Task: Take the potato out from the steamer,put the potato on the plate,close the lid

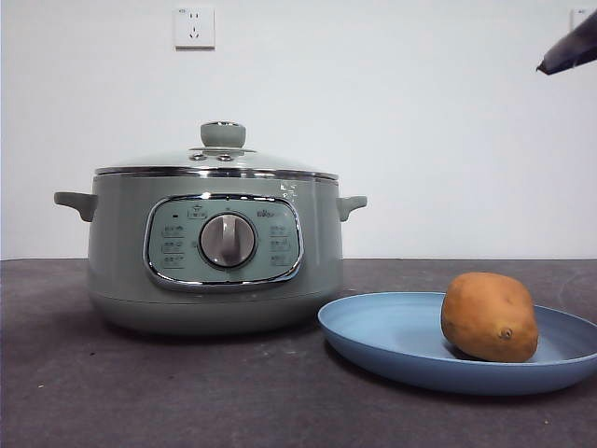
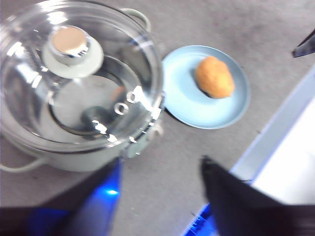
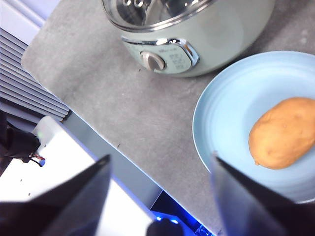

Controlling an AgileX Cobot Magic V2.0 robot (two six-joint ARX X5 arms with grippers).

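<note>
We see the lid (image 1: 222,159) seated on the steamer (image 1: 213,250), the potato (image 1: 489,316) plated; both end effectors hang spread and empty, clear above.

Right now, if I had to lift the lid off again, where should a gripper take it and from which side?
By the knob at the centre of the lid. It stands upright and proud of the glass dome, narrow enough for two jaws, while the glass is smooth and sloped. Probably come straight down from above, jaws either side of it.
</note>
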